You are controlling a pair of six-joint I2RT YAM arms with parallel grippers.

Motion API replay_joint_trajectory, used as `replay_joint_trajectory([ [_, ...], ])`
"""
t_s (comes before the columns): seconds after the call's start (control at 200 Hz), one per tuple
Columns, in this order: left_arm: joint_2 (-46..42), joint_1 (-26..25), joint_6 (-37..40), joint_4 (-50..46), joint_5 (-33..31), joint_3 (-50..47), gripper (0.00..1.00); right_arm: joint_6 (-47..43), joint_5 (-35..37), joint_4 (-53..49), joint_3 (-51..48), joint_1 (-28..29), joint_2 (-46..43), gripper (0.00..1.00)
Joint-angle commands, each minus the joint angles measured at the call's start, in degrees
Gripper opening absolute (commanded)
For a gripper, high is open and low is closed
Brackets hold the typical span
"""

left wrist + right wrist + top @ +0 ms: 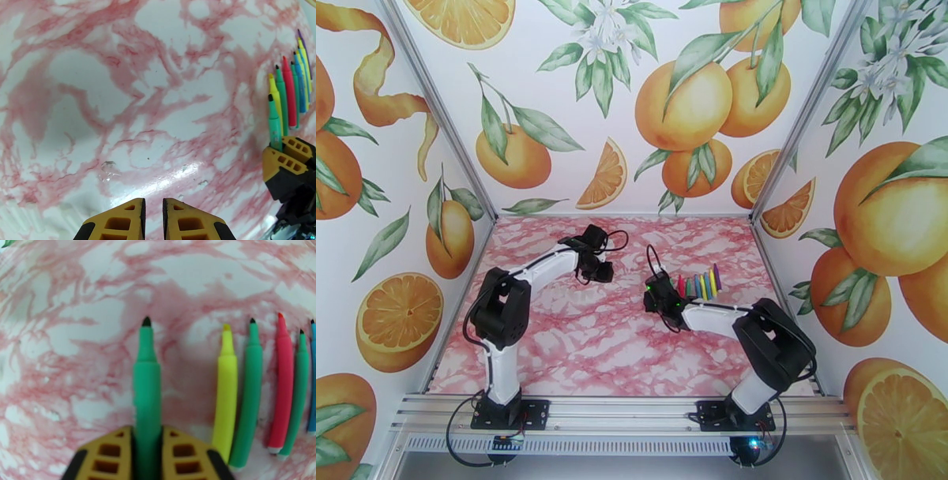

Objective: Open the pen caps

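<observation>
My right gripper [147,431] is shut on a green marker pen [147,374], which lies pointing away over the marbled table with its dark tip bare. To its right lie a yellow pen [226,398], a green pen [249,398], a red pen [283,382] and more, all with bare tips. The pen caps lie on the table at the left. From above, the row of pens [701,284] sits right of centre with the right gripper [669,298] at its near-left end. My left gripper [153,201] hovers slightly open and empty over bare table, left of the pens [290,94].
The pink marbled table top [577,347] is walled on three sides by panels printed with oranges [553,118]. The left gripper [599,271] hangs mid-table, a little apart from the right gripper [285,152]. An aluminium rail [632,410] runs along the near edge.
</observation>
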Motion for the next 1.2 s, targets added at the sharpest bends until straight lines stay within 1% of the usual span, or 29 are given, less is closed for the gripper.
replay_joint_trajectory([
  [0.0,1.1,-0.6,0.4,-1.1,-1.1,2.1,0.04,1.2,1.6,-1.2,0.8,-0.7,1.4,0.0],
  [0.35,3.1,-1.7,0.5,-3.2,-3.3,3.1,0.07,1.3,2.1,-1.8,0.4,-1.3,1.9,0.03],
  [0.726,4.4,-2.3,0.1,-4.4,-4.2,3.2,0.11,1.8,2.4,-2.9,0.6,-1.5,2.5,0.05],
  [0.996,4.9,-2.8,-0.1,-5.1,-5.6,3.2,0.14,2.0,2.7,-3.6,0.7,-1.6,2.7,0.1],
  [1.196,5.1,-3.0,-0.1,-5.3,-6.4,3.2,0.15,2.0,2.6,-3.3,0.2,-1.6,2.2,0.2],
])
